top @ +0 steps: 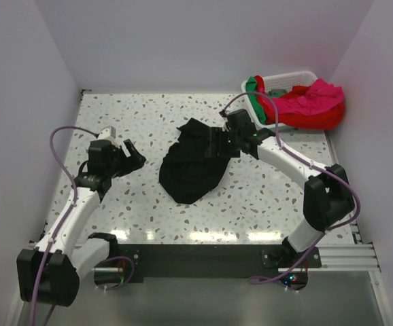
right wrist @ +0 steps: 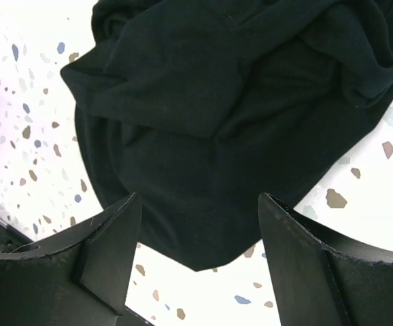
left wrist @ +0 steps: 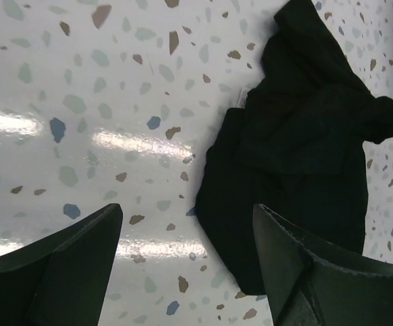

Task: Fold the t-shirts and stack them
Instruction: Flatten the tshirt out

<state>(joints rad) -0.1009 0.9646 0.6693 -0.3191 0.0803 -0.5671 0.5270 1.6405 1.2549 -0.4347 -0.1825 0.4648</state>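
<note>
A plain black t-shirt (top: 191,164) lies crumpled in a heap in the middle of the speckled table; it also shows in the left wrist view (left wrist: 305,136) and the right wrist view (right wrist: 224,115). My right gripper (top: 217,145) is open and empty, just above the heap's right edge, with the cloth below its spread jaws (right wrist: 200,231). My left gripper (top: 137,157) is open and empty, a short way left of the shirt (left wrist: 186,234). Red, magenta-pink (top: 317,100) and green (top: 252,88) shirts are piled in and over the basket at the back right.
A white slatted basket (top: 288,78) stands in the far right corner against the walls. White walls close the table on the left, back and right. A black rail (top: 196,261) runs along the near edge between the arm bases.
</note>
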